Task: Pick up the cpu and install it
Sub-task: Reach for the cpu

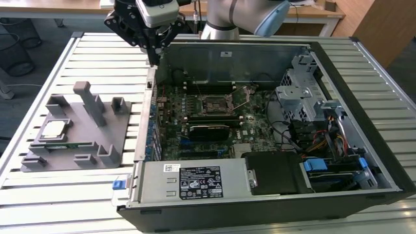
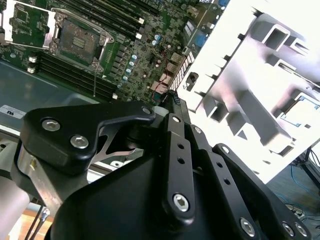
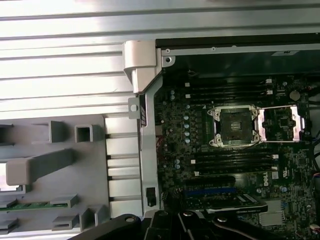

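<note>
Though probably light and stiff, treat the cpu (image 1: 53,128) as fragile: hold by its pale edges. Note the gripper (image 1: 155,60) closed, empty, well apart.

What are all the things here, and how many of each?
table: one, silver slats, under everything.
computer case: one, black and silver, open, on the table.
motherboard: one, green, inside the computer case.
socket: one, black with metal frame, on the motherboard.
power supply: one, silver, at the computer case's near end.
holder: one, grey, on the table beside the computer case.
cpu: one, silver, in the holder, at the exterior view's left.
memory stick: one, green, in the holder near the cpu.
robot arm: one, grey and blue, behind the computer case.
gripper: one, black, above the computer case's wall, apart from the cpu.
</note>
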Available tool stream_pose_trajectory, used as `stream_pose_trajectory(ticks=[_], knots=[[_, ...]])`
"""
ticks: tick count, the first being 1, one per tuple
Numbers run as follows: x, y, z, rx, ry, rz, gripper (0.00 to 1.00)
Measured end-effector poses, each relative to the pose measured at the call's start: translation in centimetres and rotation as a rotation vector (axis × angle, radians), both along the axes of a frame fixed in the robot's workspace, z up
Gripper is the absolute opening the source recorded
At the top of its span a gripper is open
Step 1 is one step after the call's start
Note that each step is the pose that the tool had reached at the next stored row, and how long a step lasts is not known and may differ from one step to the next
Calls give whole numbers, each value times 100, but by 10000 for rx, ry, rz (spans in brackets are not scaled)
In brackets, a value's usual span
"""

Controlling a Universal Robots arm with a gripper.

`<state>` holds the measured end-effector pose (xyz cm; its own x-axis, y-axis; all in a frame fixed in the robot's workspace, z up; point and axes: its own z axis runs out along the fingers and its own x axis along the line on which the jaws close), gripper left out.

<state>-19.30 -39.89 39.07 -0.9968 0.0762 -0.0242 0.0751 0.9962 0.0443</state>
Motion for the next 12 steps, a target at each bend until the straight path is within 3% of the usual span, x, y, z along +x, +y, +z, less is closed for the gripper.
stream_pose_trajectory(ticks=[12], knots=[[-162,1,-11,0,21,0,11]])
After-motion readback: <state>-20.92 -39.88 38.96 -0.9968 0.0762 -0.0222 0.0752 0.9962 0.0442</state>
